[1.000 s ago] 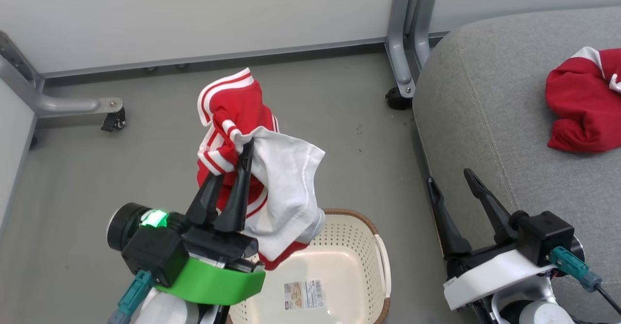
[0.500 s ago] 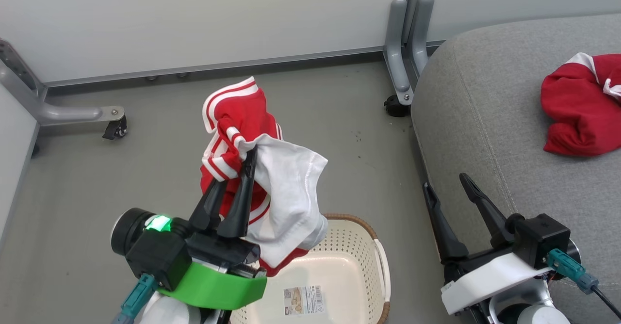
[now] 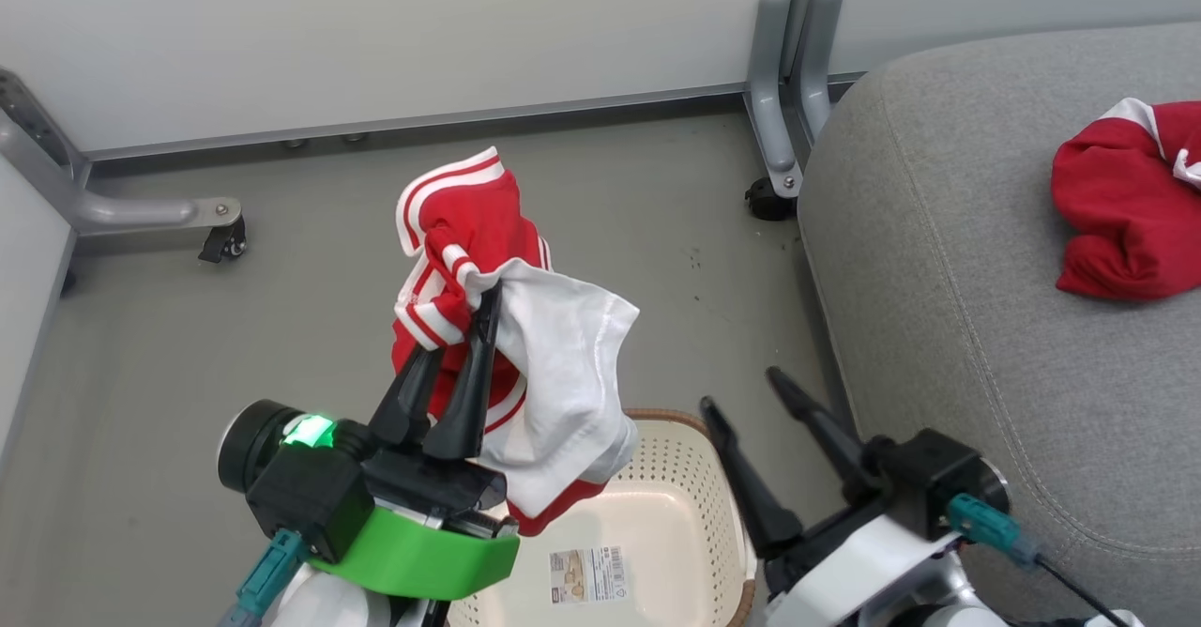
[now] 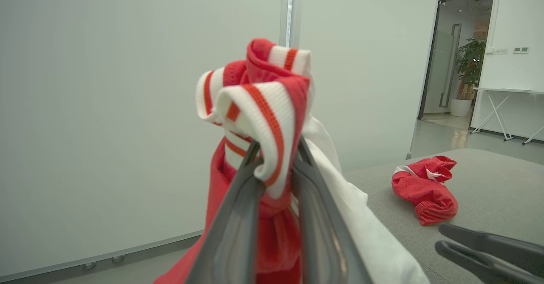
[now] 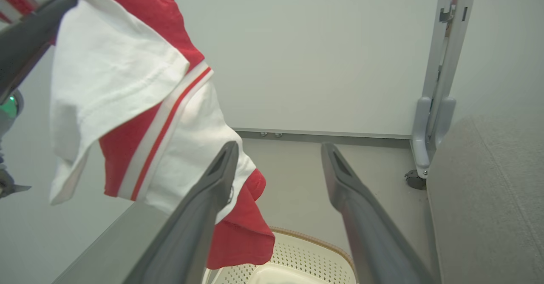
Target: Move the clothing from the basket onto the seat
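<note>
— Right gripper (image 3: 737, 388) swung left in the last second, toward the basket (image 3: 677, 477)?
— Yes; I've got it spread wide, empty, by the basket's right rim. Left gripper (image 3: 464, 319) hasn't budged.
— Progress?
— Halfway, I'd say. On the seat (image 3: 938, 280), well in from its rounded corner, one red garment (image 3: 1117, 223) lies crumpled. The basket looks empty. The second garment (image 3: 554, 364), red with white panels and stripes, hangs bunched above the basket, pinched in my nearly closed left gripper.
</note>
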